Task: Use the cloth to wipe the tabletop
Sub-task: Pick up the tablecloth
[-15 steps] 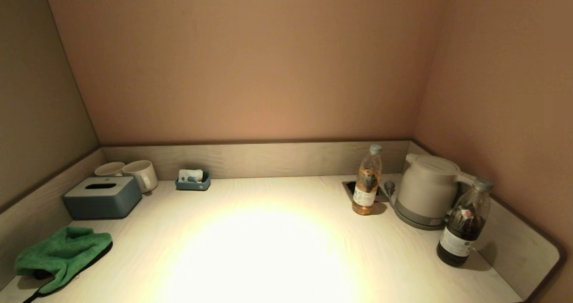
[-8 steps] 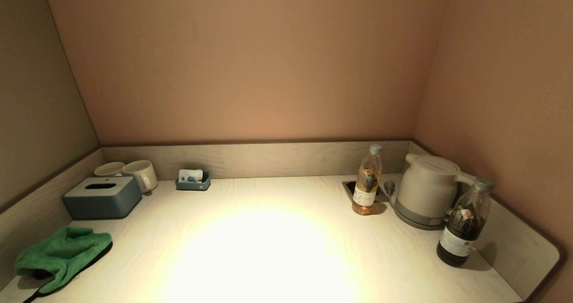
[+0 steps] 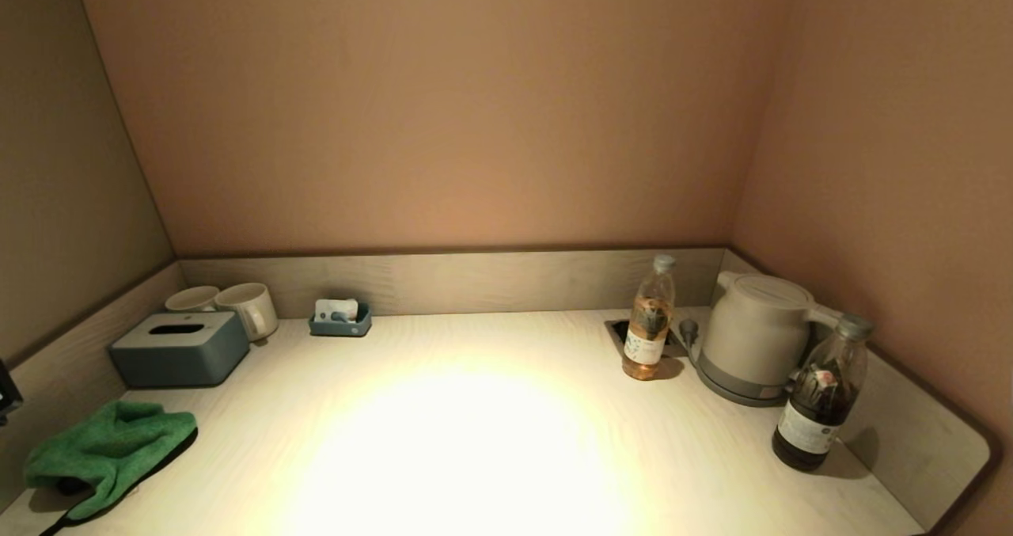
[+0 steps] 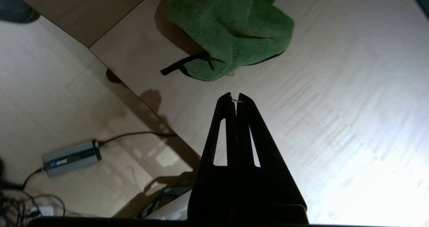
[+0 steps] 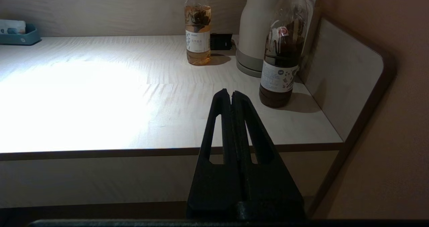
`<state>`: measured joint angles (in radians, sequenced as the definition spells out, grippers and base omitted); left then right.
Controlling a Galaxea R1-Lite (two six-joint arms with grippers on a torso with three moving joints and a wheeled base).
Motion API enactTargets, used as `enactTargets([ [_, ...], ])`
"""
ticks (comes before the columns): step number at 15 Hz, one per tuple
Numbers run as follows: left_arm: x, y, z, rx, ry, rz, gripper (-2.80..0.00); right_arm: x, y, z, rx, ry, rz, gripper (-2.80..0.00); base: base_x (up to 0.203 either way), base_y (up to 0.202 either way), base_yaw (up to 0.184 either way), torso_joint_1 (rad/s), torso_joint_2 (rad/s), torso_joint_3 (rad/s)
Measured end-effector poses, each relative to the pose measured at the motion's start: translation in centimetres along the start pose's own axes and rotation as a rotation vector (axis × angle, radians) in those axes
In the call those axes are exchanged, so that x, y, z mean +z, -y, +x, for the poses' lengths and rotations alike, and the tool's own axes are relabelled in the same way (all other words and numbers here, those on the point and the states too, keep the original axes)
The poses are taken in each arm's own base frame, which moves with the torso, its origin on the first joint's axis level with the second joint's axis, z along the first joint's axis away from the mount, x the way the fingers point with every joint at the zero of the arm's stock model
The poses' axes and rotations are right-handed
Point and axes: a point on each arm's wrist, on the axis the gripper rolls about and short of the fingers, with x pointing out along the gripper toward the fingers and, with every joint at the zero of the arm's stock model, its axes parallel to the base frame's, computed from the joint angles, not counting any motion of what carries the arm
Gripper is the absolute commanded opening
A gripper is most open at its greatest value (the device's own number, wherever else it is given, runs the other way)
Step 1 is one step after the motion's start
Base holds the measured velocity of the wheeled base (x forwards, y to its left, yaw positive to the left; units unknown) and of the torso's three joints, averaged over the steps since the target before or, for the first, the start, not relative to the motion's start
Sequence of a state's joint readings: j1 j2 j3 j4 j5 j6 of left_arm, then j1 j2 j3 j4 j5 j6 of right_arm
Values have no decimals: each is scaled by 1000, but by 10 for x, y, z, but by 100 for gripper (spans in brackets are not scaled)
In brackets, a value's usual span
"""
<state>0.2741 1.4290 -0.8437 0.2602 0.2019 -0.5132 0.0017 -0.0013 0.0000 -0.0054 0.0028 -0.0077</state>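
Pincer of the left arm hung above the near left part of the counter, its two fingers pressed together and holding nothing, just short of the green cloth and not touching it. That cloth lay crumpled at the near left corner of the counter, close to the left side panel, with a dark strap showing from under its near edge. Farther back on the left stood a grey tissue box, two white mugs behind it, and a small blue tray against the back panel. The right pincer stayed low in front of the counter's near right edge, its fingers likewise pressed together and empty. On the far right stood a pale tea bottle, a white kettle and, nearer, a dark bottle.
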Motion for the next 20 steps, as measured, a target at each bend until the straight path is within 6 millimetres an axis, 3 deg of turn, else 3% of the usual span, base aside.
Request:
enactTargets([
  [5,9,5,91,150,-181,-44,-280,0,0,0,1,-1,0,-280,0,0,0,0,0,0],
  [9,12,6,146,199,-238,-40,-280,0,0,0,1,-1,0,-280,0,0,0,0,0,0],
  [12,14,9,167,182,-211,-23,-280,0,0,0,1,0,0,-280,0,0,0,0,0,0],
  [18,13,9,173,186,-224,-30,-280,0,0,0,1,0,0,-280,0,0,0,0,0,0],
  [19,13,9,173,185,-223,-29,0,0,0,0,0,0,1,-280,0,0,0,0,0,0],
  [20,13,9,172,186,-220,-29,0,0,0,0,1,0,0,-280,0,0,0,0,0,0],
])
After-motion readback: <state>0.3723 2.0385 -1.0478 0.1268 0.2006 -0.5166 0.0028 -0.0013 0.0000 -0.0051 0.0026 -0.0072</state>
